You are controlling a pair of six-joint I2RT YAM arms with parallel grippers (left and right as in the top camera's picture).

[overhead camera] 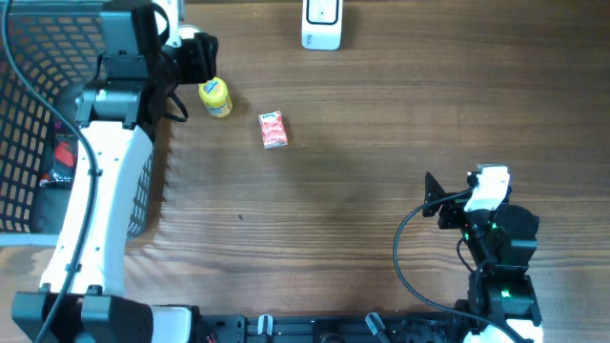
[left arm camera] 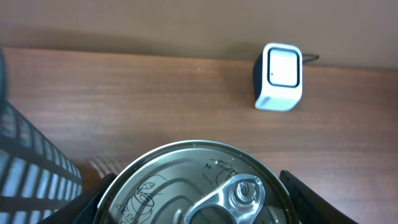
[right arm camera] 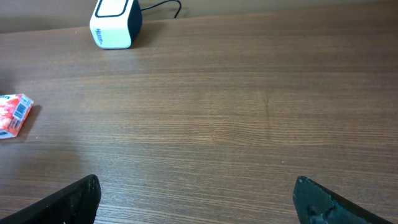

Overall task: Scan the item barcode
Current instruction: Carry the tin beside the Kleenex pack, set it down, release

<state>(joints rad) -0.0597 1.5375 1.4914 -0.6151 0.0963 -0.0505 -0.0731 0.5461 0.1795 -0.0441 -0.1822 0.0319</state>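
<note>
Left hand (left arm camera: 196, 210) clamps a can (overhead camera: 216, 97), fingers (left arm camera: 306, 200) on both sides, pull-tab lid facing the wrist camera. White scanner (left arm camera: 281, 85) sits farther back on the counter (overhead camera: 362, 162). Red pack (overhead camera: 274, 130) lies near the yellow can. Right hand (right arm camera: 199, 200) is spread wide and holds nothing, near the counter's front right.

A: What are you counting on the table?
B: I'm counting one yellow can (overhead camera: 216, 97), one red carton (overhead camera: 274, 130) and one white scanner (overhead camera: 322, 24).
A: Anything else showing?
B: One grey mesh basket (overhead camera: 29, 57) is showing, with one red packet (overhead camera: 61, 155) that I'm making out, and two robot arms: left arm (overhead camera: 100, 210), right arm (overhead camera: 496, 238).
</note>
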